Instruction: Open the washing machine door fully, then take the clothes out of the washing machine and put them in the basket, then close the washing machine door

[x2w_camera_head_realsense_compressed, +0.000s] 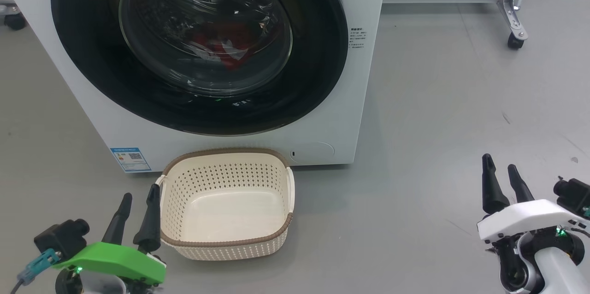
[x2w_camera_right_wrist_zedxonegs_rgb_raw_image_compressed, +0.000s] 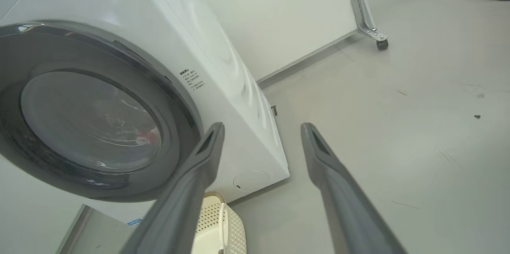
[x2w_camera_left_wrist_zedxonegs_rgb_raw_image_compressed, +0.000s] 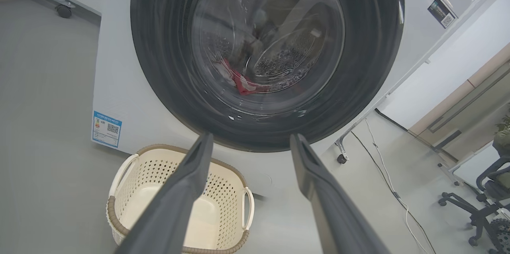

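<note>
At the lower left of the frame, the left claw [x2w_camera_head_realsense_compressed: 139,193] points up with fingers apart and empty, just beside the basket [x2w_camera_head_realsense_compressed: 230,242]. The right claw [x2w_camera_head_realsense_compressed: 499,163], lower right, is also apart and empty. The basket stands on the floor close under the washing machine door [x2w_camera_head_realsense_compressed: 92,54], probably so the clothes [x2w_camera_head_realsense_compressed: 221,47] travel little. The door is shut, with the red clothes behind it, upper centre.

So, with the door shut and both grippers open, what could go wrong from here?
1. The left gripper is close beside the basket; raising that arm may push the basket away.
2. The washing machine door has a smooth glossy rim, no clear handle visible, so fingers may slip.
3. The clothes lie low behind the door; one could drop beside the basket.
</note>
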